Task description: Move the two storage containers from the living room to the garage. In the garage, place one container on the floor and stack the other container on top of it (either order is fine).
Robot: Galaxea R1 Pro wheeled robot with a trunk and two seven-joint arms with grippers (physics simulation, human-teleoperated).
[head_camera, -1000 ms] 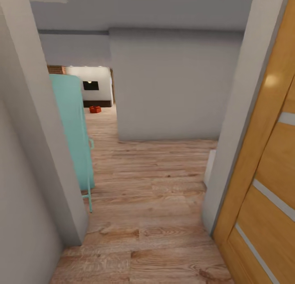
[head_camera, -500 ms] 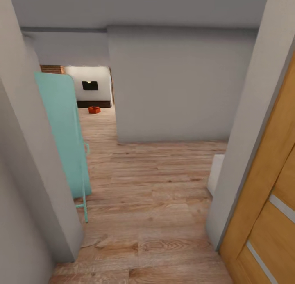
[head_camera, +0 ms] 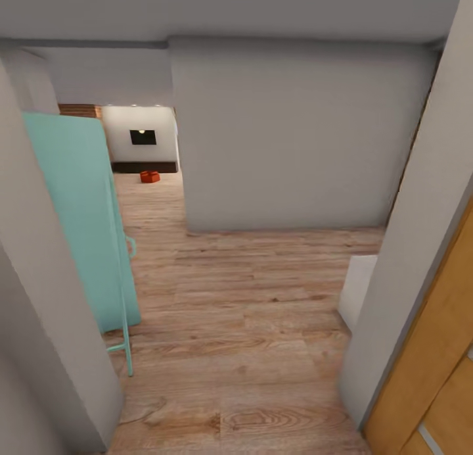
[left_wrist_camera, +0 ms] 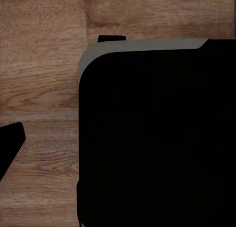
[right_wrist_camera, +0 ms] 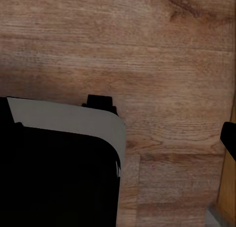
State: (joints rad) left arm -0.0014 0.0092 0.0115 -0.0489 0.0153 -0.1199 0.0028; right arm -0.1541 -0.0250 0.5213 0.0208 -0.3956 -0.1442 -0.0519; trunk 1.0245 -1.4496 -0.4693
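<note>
1. On the head view I look down a hallway with light wood-plank flooring [head_camera: 243, 323]. A grey wall [head_camera: 295, 133] stands ahead, a turquoise panel on a thin frame [head_camera: 79, 218] leans at the left, and an orange wooden door [head_camera: 433, 376] edges the right. A white block [head_camera: 358, 297] sits low beside the right door jamb.
2. Far off through the opening at the left I see the living room [head_camera: 141, 149], with its white wall, a black TV screen [head_camera: 142, 137] and a low dark cabinet [head_camera: 144, 167]. An orange-red storage container [head_camera: 150, 176] sits on the planks in front of that cabinet; at this distance I cannot tell whether it is one bin or two together.
3. On the left wrist view I see a black body with a grey rim [left_wrist_camera: 152, 133] above wood planks. I cannot tell how the left gripper stands.
4. On the right wrist view I get the same kind of black, grey-rimmed body [right_wrist_camera: 59, 168] over the planks, with an orange strip at the edge. I cannot tell the right gripper's state either.
</note>
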